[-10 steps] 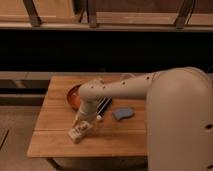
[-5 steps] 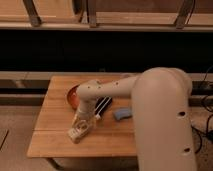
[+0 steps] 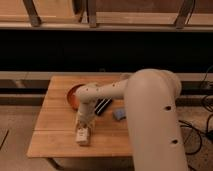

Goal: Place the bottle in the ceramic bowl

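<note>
I see end effector (image 3: pixel 83 124) pale cream, same as arm (image 3: pixel 150 100), low over front of surface (image 3: pixel 50 135). Surface warm tan wood. Bottle (image 3: pixel 82 136) pale cream. Bowl (image 3: pixel 73 94) orange-brown. Block (image 3: pixel 103 106) black, striped. Pad (image 3: pixel 119 114) blue-grey.

I see a table (image 3: pixel 52 132) of warm brown wood, smooth and matt. My arm (image 3: pixel 150 110) has a pale shell that looks like smooth plastic with a soft shine. Its gripper (image 3: pixel 83 126) is down low at the bottle (image 3: pixel 82 136), near the table's front edge. The bottle looks like pale, dull plastic. The ceramic bowl (image 3: pixel 73 95) is orange-brown and looks glazed.
</note>
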Robot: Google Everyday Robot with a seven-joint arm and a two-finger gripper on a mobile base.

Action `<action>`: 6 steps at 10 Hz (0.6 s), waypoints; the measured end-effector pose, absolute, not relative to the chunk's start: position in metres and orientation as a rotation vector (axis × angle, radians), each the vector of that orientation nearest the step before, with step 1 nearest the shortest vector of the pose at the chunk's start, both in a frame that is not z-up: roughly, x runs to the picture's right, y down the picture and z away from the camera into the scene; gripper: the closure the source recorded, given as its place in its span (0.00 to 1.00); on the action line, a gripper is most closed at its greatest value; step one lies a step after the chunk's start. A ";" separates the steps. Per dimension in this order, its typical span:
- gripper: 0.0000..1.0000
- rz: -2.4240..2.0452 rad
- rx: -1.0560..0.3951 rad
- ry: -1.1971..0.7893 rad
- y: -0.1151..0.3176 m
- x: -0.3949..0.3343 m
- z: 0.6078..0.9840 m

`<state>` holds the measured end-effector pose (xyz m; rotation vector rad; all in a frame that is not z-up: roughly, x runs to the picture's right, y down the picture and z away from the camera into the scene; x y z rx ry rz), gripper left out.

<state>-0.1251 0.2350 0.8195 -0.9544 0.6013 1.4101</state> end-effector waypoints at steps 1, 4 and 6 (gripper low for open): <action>0.78 1.401 -0.948 0.608 0.233 -0.122 0.816; 1.00 1.397 -0.899 0.647 0.223 -0.100 0.781; 1.00 1.385 -0.795 0.688 0.207 -0.078 0.738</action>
